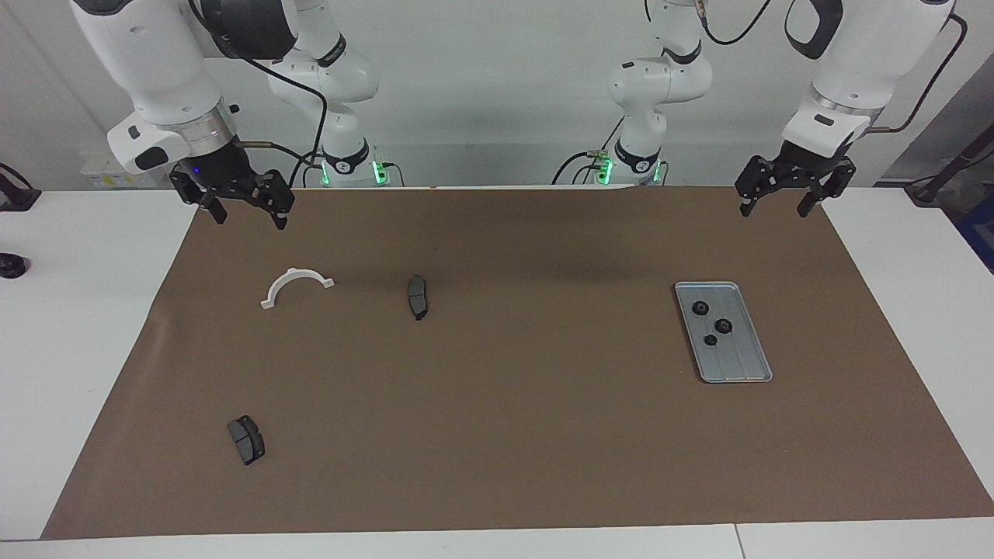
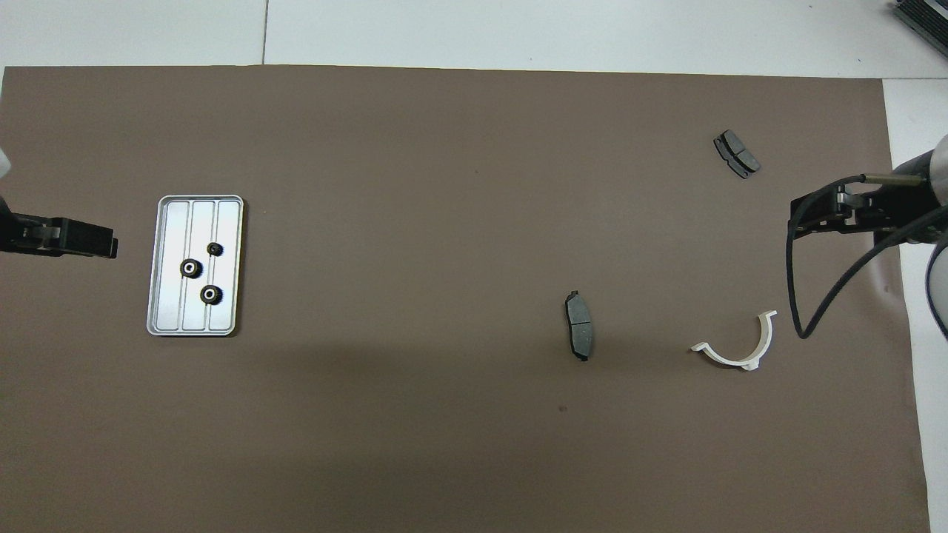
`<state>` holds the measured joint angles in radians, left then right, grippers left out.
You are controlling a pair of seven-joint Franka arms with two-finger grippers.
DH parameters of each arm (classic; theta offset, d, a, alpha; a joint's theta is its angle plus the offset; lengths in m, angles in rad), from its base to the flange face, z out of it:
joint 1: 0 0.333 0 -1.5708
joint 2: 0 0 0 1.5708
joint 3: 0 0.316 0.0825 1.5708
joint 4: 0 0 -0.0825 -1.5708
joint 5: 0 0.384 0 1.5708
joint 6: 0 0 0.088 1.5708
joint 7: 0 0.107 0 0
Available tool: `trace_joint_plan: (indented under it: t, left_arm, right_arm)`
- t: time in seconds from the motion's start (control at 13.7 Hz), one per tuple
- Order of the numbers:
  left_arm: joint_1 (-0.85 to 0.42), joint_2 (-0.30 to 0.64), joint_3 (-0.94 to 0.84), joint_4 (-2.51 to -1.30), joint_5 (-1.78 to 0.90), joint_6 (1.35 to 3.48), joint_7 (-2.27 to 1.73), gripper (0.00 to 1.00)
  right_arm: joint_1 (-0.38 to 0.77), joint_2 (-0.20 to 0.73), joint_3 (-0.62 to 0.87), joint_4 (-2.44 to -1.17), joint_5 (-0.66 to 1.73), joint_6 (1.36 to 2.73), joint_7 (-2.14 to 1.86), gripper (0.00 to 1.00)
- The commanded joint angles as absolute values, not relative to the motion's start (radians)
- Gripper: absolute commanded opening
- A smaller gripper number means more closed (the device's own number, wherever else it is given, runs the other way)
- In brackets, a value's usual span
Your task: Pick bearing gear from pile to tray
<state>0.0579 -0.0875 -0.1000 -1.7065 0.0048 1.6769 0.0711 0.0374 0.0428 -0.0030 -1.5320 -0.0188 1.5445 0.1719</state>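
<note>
The brown mat [image 1: 497, 435] covers most of the table. The silver tray [image 1: 742, 369] lies flat at the left arm's end. The left gripper [image 1: 784, 203] hangs empty with jaws spread over the mat edge by the robots; the right gripper [image 1: 247, 216] hangs likewise, empty and spread, over the corresponding edge at its own end.

Three black bearing gears [image 1: 724, 325] sit apart from one another around the tray's middle. No gear shows on the mat, so the task appears complete.

By judgement, the gears are small, rigid and light, with toothed rims that should resist slipping; they are best pinched across the rim from above.

Remaining loose parts: a white half-ring bracket [image 1: 297, 284], a brake pad [image 1: 418, 296] beside it, and another brake pad [image 1: 246, 439] farther from the robots. All lie well apart from the tray and obstruct nothing.
</note>
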Motion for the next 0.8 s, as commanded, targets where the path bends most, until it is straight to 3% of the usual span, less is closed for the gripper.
trace_joint_plan:
  t: [0.0, 0.73]
  left_arm:
    - [0.055, -0.100, -0.094, -1.715, -0.009, 1.672, 0.072, 1.00]
    - [0.055, -0.109, -0.095, -1.729, -0.008, 1.684, 0.077, 1.00]
  right_arm:
    - [0.034, 0.031, -0.003, -1.552, -0.015, 1.560, 0.175, 1.00]
    - [0.021, -0.002, -0.005, -1.603, -0.015, 1.562, 0.172, 1.00]
